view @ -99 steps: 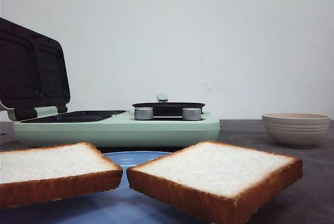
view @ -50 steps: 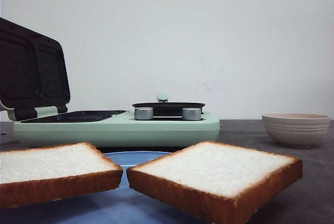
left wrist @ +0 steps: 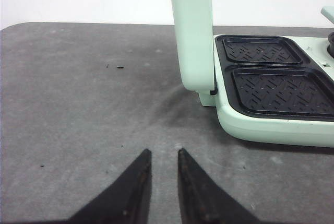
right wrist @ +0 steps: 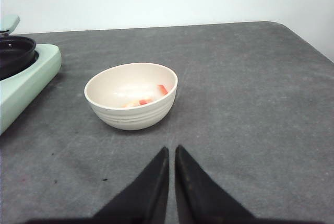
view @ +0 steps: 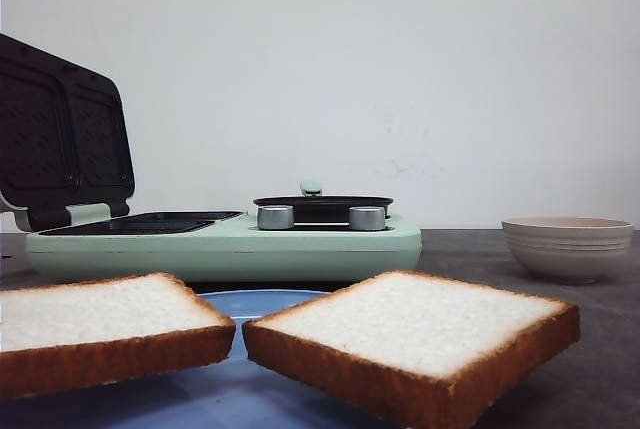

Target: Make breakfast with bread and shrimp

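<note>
The shrimp [right wrist: 148,97] lie in the bowl [right wrist: 131,103], just beyond the nearly closed, empty right end effector [right wrist: 171,153]; the left end effector [left wrist: 164,157] stands slightly apart.

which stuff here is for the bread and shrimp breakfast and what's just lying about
For the job: two bread slices, shrimp in the bowl, sandwich maker, open.
Lying about: blue plate under the bread; nothing else loose.

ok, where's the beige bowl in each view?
Front view: the beige bowl sits at the right edge, on the table behind the bread.
Left wrist view: not in it.
Right wrist view: left of centre, beyond the fingertips, shrimp inside.
Shared landmark: the mint-green sandwich maker, in all three views.
</note>
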Controlling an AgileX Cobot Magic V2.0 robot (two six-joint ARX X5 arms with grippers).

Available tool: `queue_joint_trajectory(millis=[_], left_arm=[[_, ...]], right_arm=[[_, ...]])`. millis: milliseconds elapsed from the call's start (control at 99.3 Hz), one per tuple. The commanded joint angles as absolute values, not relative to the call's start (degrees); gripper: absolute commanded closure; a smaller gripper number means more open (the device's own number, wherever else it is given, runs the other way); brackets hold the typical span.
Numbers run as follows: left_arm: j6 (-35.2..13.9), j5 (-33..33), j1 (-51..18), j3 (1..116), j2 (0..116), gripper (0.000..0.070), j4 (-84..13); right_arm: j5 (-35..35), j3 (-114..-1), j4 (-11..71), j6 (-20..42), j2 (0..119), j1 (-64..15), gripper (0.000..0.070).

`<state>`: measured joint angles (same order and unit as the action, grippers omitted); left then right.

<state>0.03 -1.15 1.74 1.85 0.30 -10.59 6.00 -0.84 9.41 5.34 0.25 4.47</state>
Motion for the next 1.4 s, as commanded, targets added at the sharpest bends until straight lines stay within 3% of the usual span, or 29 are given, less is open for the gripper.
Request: queue_joint_trajectory(millis=[0,262,363,574,745,1037,1208,1390], left_arm=[[-0.27,-1.13,1.76,0.8,0.16,0.0683,-10.72],[-1.3,-1.48,1.85,0.8,0.16,0.0683,-10.46],[-5.72,-0.4,1.87,0.8,0.16,0.0683,-10.44],[-21.78,0.3,1.85,0.8,0.16,0.0684,-7.53],[-29.08,2.59,1.87,0.82,0.16,0.0688,-4.8],[-27.46,6.31,1.87,7.35,3.29,0.0687,-3.86],[-24.34,10.46,1.85,16.43,11.84,0.0687,-4.38],[-24.21,12.08,0.91,27.55,23.44,0.0686,-8.34]], right_arm=[[6.0,-0.64,9.04,4.93,0.21,4.54,0.0688],[7.94,-0.64,2.83,7.03,0.21,4.49,0.0688],[9.19,-0.64,-1.23,9.98,0.21,4.49,0.0689],[10.7,-0.67,-8.47,23.81,0.21,4.47,0.069],[12.03,-0.84,-11.38,31.81,0.21,4.47,0.0694],[13.89,-8.62,-5.43,31.62,1.04,4.54,0.0696],[14.5,-17.1,-2.11,26.28,6.07,4.51,0.0696],[19.25,-24.73,2.66,23.2,13.43,4.43,0.0696]])
